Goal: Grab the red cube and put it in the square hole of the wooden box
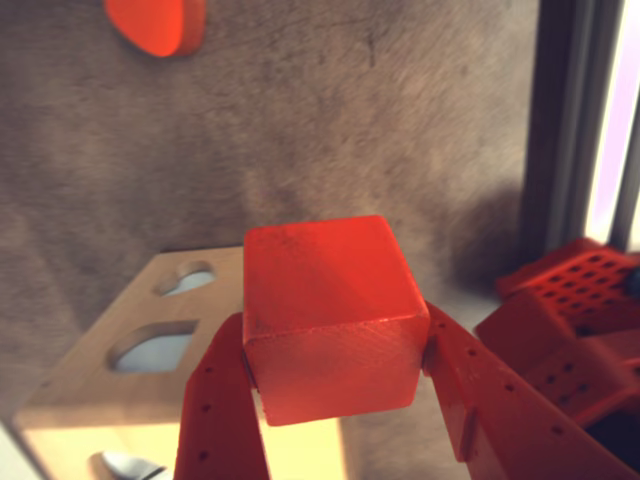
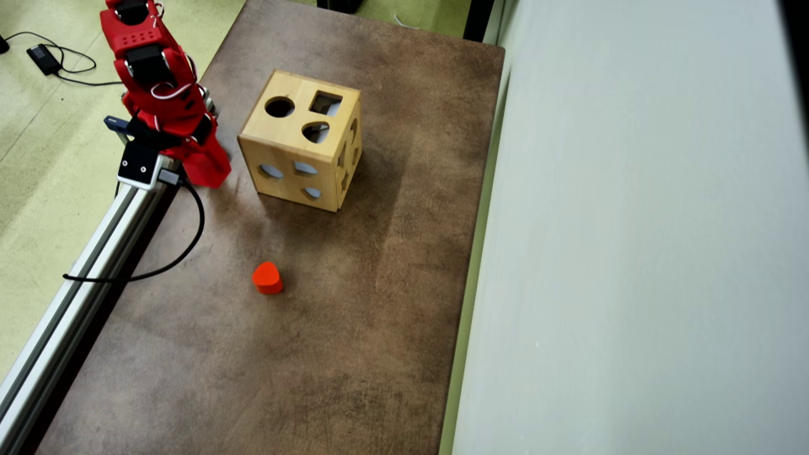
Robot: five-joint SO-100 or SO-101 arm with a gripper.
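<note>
In the wrist view the red cube (image 1: pixel 330 300) is clamped between my two red fingers, lifted off the brown table. My gripper (image 1: pixel 335 345) is shut on it, one finger on each side face. The wooden box (image 1: pixel 130 390) lies below and to the left, with three of its cut-outs showing. In the overhead view my gripper (image 2: pixel 208 169) hangs just left of the wooden box (image 2: pixel 284 164); the cube blends into the red fingers there. The square hole (image 2: pixel 325 103) is on the box's top face, at its far right corner, beside a round hole and a heart-shaped hole.
An orange-red heart block (image 2: pixel 267 278) lies on the brown table (image 2: pixel 354 328) in front of the box. An aluminium rail (image 2: pixel 82 272) and a black cable (image 2: pixel 186 243) run along the table's left edge. A pale wall (image 2: pixel 632 253) bounds the right side.
</note>
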